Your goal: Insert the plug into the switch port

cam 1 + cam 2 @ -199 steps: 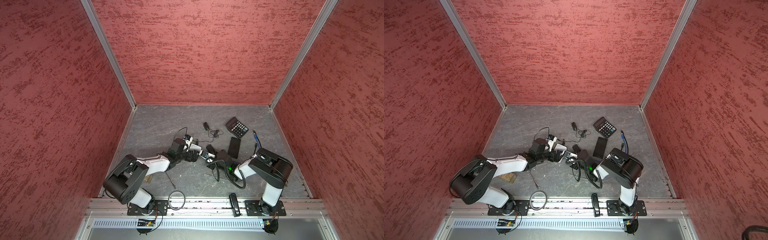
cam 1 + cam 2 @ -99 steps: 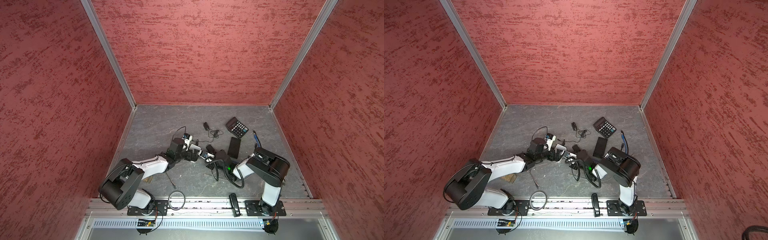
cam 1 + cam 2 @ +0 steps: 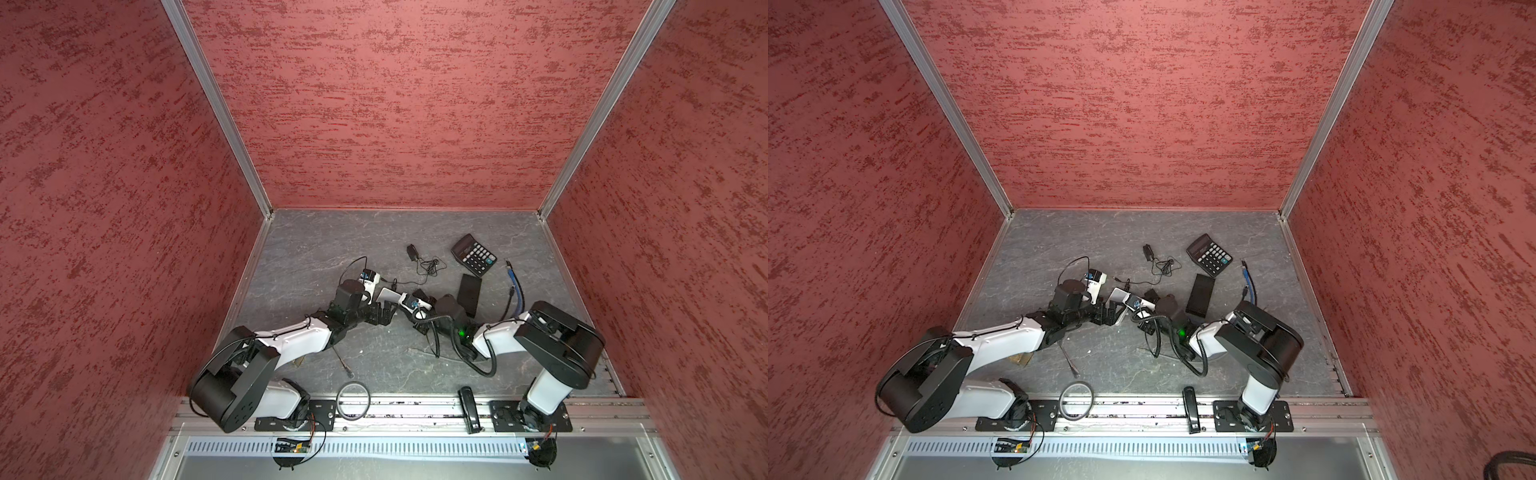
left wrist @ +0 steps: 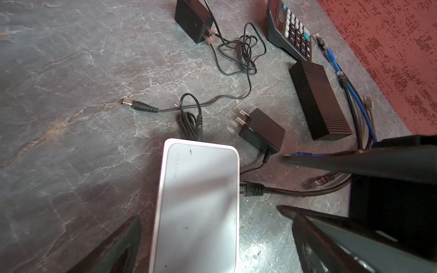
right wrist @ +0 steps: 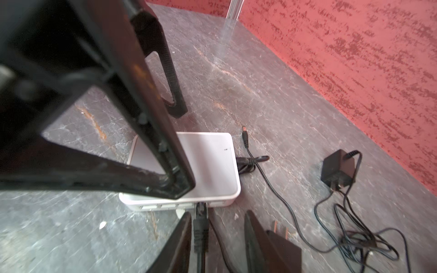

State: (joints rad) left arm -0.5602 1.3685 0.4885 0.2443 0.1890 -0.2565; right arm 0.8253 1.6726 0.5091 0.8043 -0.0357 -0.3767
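The white switch (image 4: pixel 198 203) lies flat on the grey floor, mid-floor in both top views (image 3: pixel 387 294) (image 3: pixel 1119 296). My left gripper (image 4: pixel 208 212) is open and straddles it, one finger on each side, clear of its edges. The black plug (image 5: pixel 200 214) sits in a port on the switch's (image 5: pixel 208 163) front face, its cable trailing back. In the left wrist view the plug (image 4: pixel 251 189) meets the switch's side. My right gripper (image 5: pixel 217 227) is open around the cable; one finger (image 5: pixel 182 234) lies against it, the other stands apart.
A calculator (image 3: pixel 473 254), a black ribbed box (image 3: pixel 469 291) and blue cables (image 3: pixel 515 286) lie at the back right. A black adapter (image 4: pixel 262 132) and a loose barrel connector (image 4: pixel 139 106) lie beside the switch. A second adapter (image 3: pixel 412 251) is further back. A ring (image 3: pixel 353 399) rests on the front rail.
My right gripper's jaws have parted and let go of the plug, which stays in the switch. The left arm's elbow has swung out to the left and its jaws stand slightly wider.
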